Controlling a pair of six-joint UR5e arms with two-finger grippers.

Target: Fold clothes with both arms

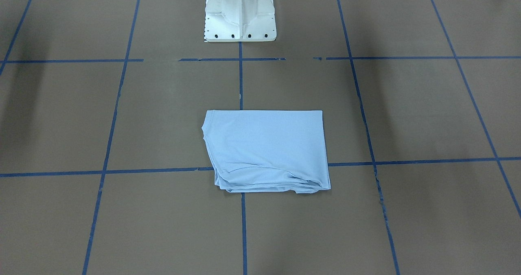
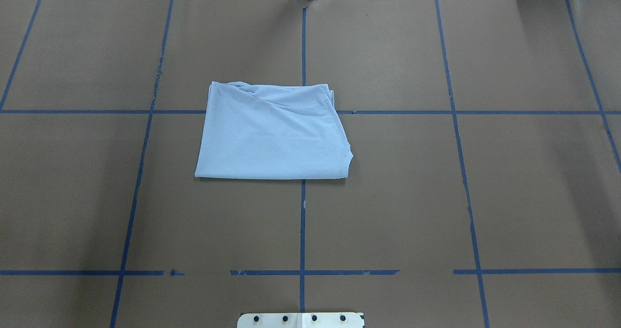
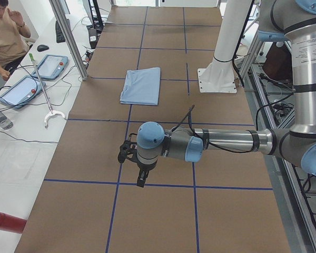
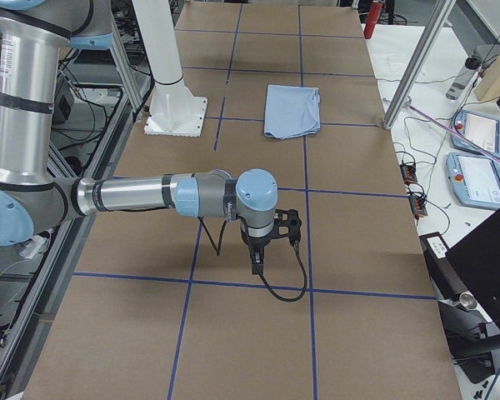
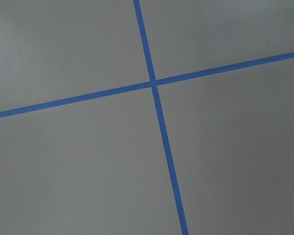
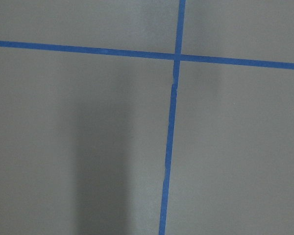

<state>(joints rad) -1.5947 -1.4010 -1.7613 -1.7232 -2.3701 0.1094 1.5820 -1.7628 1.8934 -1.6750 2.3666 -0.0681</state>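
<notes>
The clothes are one light blue T-shirt [image 1: 266, 151] folded into a flat rectangle on the brown table, near the middle [image 2: 274, 134]. In the side views it lies far off [image 3: 141, 86] [image 4: 292, 111]. My left gripper [image 3: 141, 176] hangs over bare table on the near arm in the exterior left view, well short of the shirt. In the exterior right view, my right gripper [image 4: 255, 260] hangs likewise at its own end of the table. I cannot tell whether either is open or shut. Both wrist views show only brown table and blue tape.
Blue tape lines [image 2: 302, 221] divide the table into a grid. The white pedestal base [image 1: 240, 14] stands behind the shirt. Beside the table a person [image 3: 5, 37] sits at a bench with tablets [image 3: 50, 66]. A metal post [image 3: 68, 37] stands at the table's edge.
</notes>
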